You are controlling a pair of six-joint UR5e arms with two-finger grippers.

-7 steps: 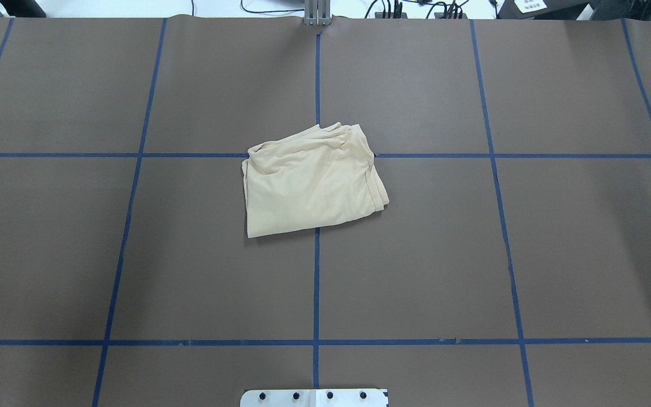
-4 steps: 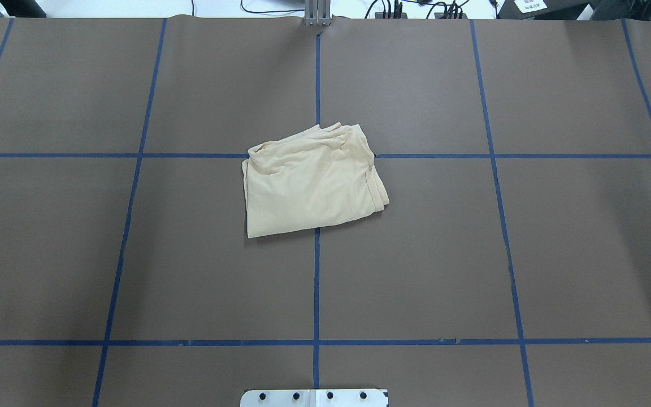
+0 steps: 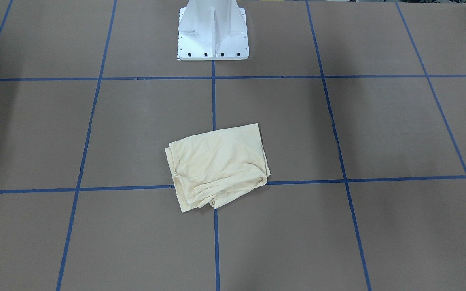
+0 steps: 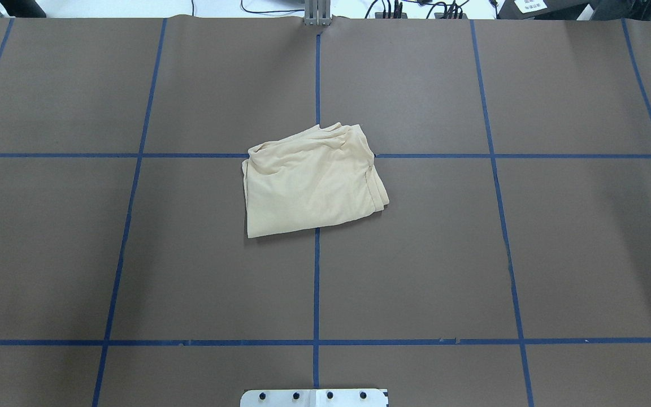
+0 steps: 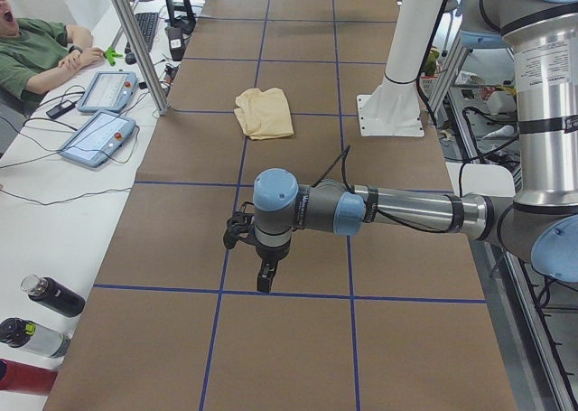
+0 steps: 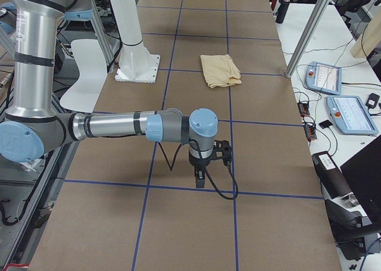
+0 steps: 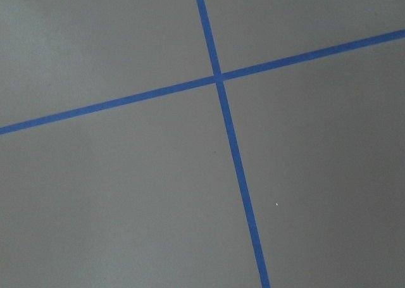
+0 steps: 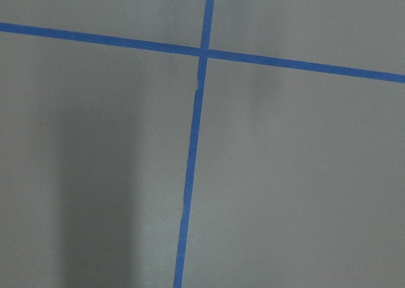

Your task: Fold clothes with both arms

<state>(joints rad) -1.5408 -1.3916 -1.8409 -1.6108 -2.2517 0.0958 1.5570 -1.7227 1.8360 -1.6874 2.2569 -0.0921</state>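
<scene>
table (image 4: 416,254): brown, blue-taped grid; side bench (image 5: 45,239): white, seemingly cluttered

One shirt (image 4: 311,181); one left arm (image 5: 397,214), one right arm (image 6: 113,126); one pedestal (image 3: 213,30); two tablets (image 5: 97,138); one person (image 5: 36,50).

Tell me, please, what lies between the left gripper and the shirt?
Nothing but bare table crossed by a blue tape line: the exterior left view shows the left gripper and the shirt well apart, no object between.
</scene>
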